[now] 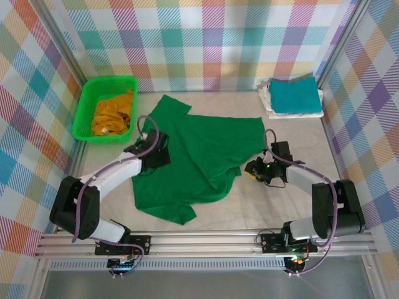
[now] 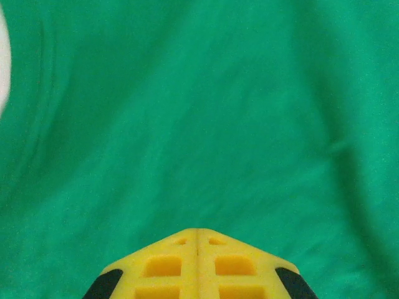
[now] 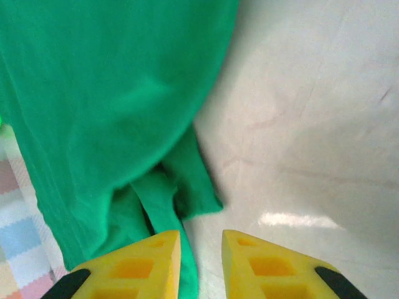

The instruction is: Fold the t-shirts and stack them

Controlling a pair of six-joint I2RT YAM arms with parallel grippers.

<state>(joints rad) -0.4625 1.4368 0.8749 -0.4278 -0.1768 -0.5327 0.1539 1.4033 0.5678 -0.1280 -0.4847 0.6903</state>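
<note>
A dark green t-shirt [image 1: 199, 149] lies spread and partly folded over in the middle of the table. My left gripper [image 1: 156, 149] hovers over its left side, its jaws shut with no cloth showing between them [image 2: 197, 230] and green cloth [image 2: 199, 112] all around. My right gripper [image 1: 252, 169] sits at the shirt's right edge, open by a narrow gap [image 3: 201, 233]. A bunched fold of the shirt [image 3: 106, 93] runs along its left finger, with bare table in the rest of the gap. A mustard yellow t-shirt [image 1: 112, 115] lies crumpled in the basket. A folded teal t-shirt [image 1: 293, 93] lies on a white one [image 1: 266, 99].
The bright green plastic basket [image 1: 109, 80] stands at the back left. The folded stack sits at the back right corner. Checked walls close in the table on three sides. Bare tabletop [image 3: 312, 124] lies to the right of the green shirt.
</note>
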